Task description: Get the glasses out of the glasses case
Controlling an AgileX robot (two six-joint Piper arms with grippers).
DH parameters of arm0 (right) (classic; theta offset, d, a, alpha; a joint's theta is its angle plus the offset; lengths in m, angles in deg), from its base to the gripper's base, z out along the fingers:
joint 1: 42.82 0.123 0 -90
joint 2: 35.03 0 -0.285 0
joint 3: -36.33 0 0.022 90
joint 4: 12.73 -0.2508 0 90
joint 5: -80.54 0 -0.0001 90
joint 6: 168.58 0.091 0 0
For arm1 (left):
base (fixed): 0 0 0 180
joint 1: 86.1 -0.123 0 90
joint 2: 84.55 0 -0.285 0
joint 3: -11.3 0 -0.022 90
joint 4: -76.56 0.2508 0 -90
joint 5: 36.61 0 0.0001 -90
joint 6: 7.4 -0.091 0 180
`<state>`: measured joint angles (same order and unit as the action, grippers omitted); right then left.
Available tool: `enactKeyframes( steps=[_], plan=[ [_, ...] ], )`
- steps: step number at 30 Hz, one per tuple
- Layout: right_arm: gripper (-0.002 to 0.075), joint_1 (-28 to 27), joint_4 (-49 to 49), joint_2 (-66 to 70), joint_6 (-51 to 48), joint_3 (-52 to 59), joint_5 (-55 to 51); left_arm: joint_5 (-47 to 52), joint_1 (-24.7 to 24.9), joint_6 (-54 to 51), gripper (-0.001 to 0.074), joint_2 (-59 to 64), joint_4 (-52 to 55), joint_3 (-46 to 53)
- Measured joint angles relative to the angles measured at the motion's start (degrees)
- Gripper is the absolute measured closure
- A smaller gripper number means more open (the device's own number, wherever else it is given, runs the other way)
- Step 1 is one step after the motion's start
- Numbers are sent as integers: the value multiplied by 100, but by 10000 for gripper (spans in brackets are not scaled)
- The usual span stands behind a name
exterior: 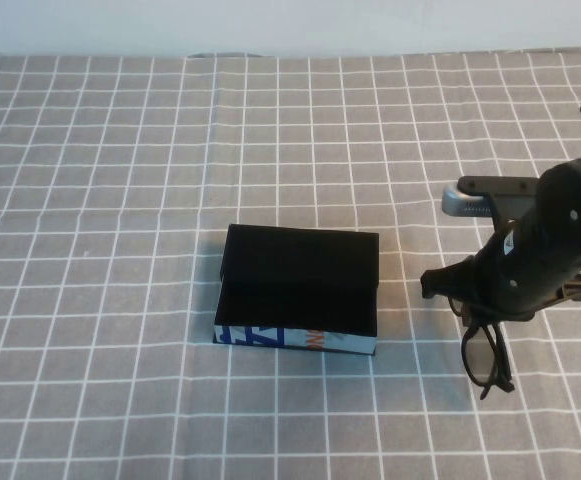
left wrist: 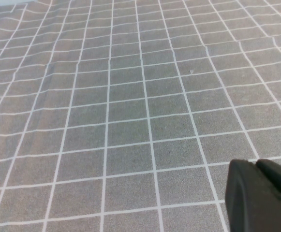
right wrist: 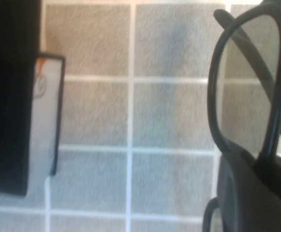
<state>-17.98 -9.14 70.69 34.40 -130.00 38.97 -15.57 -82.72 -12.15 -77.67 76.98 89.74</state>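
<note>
The glasses case (exterior: 298,290) is a black box with a white printed front edge, lying in the middle of the checked cloth. Part of it also shows in the right wrist view (right wrist: 9,96). My right gripper (exterior: 473,300) is to the right of the case, shut on the black-framed glasses (exterior: 485,358), which hang down from it, clear of the case and low over the cloth. In the right wrist view the glasses' rim (right wrist: 216,96) sticks out from my gripper (right wrist: 263,166). My left gripper (left wrist: 257,166) is shut and empty above bare cloth; it is out of the high view.
A grey cloth with white grid lines (exterior: 110,200) covers the whole table. Its far edge meets a white wall (exterior: 270,25) at the back. My right arm's black body (exterior: 555,235) stands over the right side of the table.
</note>
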Motion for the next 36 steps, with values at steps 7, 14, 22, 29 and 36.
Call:
enactKeyframes(
  steps=[7,14,22,29,36],
  plan=[
    [675,-38,0,239,12,9,239,0,0,0,739,0,0,0],
    [518,-38,201,344,12,9,261,0,0,0,739,0,0,0],
    [386,-38,444,238,67,9,-114,0,0,0,739,0,0,0],
    [459,-38,488,-533,-17,9,-832,0,0,0,739,0,0,0],
    [676,192,343,-2106,-336,481,-1317,0,0,0,739,0,9,0]
  ],
)
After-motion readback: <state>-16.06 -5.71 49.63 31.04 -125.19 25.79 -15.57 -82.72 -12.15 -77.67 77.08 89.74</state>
